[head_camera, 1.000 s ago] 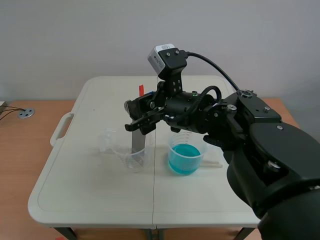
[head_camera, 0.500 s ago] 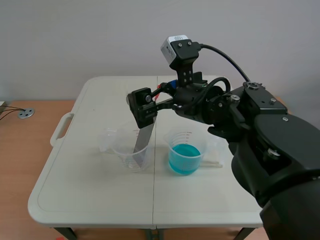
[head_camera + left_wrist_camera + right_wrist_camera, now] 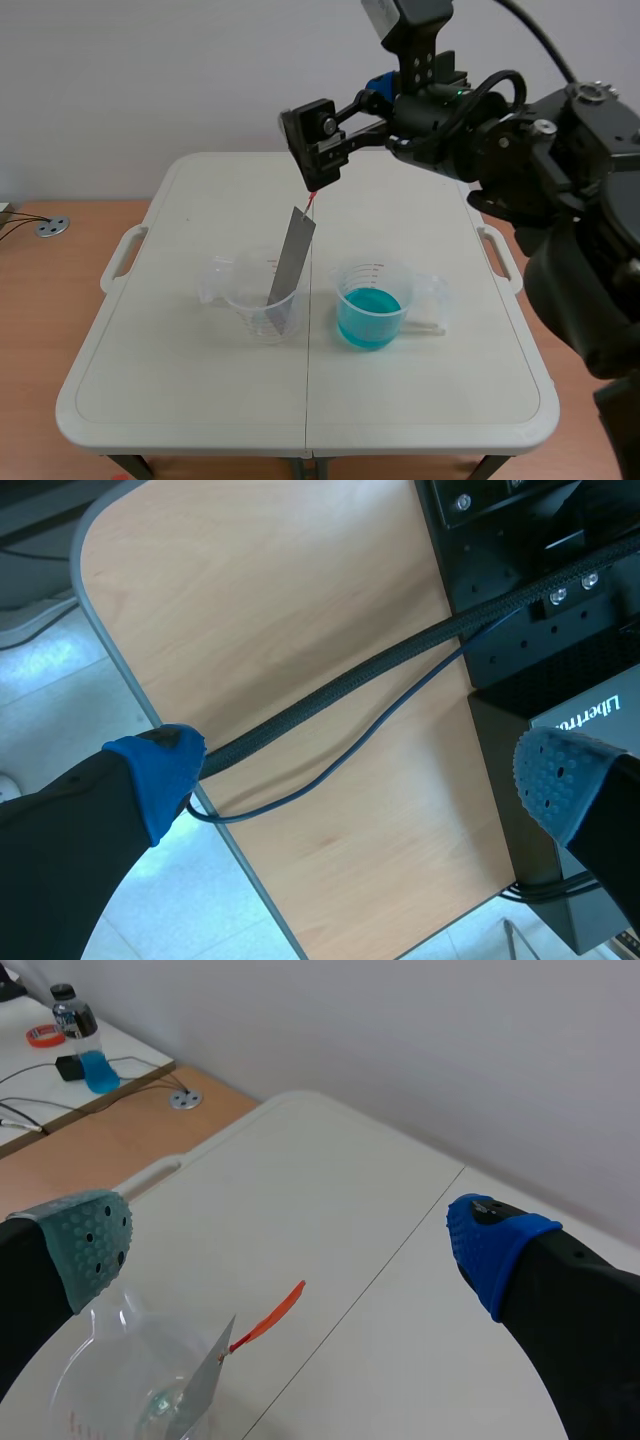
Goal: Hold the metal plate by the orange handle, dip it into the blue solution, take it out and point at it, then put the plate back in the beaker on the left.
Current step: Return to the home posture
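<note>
The metal plate point(image 3: 291, 256) leans tilted in the clear left beaker point(image 3: 262, 303), its thin orange handle point(image 3: 311, 204) sticking up free. My right gripper point(image 3: 322, 158) hangs open just above that handle, touching nothing. The right wrist view has the grey-green pad point(image 3: 92, 1247) and blue pad wide apart, with the orange handle point(image 3: 270, 1324), plate point(image 3: 206, 1384) and beaker point(image 3: 108, 1392) below between them. The beaker of blue solution point(image 3: 369, 306) stands right of the plate. My left gripper point(image 3: 360, 780) is open off the table, above a wooden surface.
A clear handle sticks out from the left beaker's left side. A pale stick point(image 3: 430, 326) lies right of the blue beaker. Under the left gripper run a braided cable point(image 3: 340, 695) and black equipment point(image 3: 560, 600). A bottle point(image 3: 75, 1022) stands on a side desk.
The right gripper opened and let go of the orange handle, then rose up and to the right. The plate now leans by itself in the left beaker.
</note>
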Action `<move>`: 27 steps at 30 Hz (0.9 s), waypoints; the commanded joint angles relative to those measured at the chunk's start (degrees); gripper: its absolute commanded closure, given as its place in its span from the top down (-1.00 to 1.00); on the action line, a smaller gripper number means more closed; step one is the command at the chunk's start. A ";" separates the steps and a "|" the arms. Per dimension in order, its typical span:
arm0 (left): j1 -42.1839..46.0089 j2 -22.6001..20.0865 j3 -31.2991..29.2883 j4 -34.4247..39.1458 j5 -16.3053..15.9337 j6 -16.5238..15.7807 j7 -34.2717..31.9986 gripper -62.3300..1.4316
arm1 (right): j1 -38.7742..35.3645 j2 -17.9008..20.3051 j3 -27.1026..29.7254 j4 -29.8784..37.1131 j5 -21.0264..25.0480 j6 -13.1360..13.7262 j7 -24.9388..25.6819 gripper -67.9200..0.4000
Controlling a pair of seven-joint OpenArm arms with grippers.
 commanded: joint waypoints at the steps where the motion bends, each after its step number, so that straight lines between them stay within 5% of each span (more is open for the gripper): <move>1: 0.48 0.26 -0.55 0.24 -0.42 0.76 -0.35 1.00 | -1.29 1.62 0.17 3.23 0.81 -0.04 0.85 0.95; 6: 0.46 0.20 -2.60 0.24 -4.31 6.91 0.04 1.00 | -6.82 5.27 0.20 11.39 3.19 -0.28 0.85 0.95; 11: -1.11 -1.05 -7.80 2.25 -4.81 7.19 -5.57 1.00 | -13.42 8.31 2.54 18.03 4.28 -0.79 1.33 0.95; 16: -2.99 -1.18 -16.22 6.78 -9.62 8.79 -11.89 1.00 | -20.26 10.05 6.86 22.88 6.01 -0.83 2.86 0.95; 27: -3.04 -0.22 -24.94 26.99 -10.75 9.14 -21.55 1.00 | -35.34 13.03 14.78 28.65 5.99 -1.77 7.78 0.95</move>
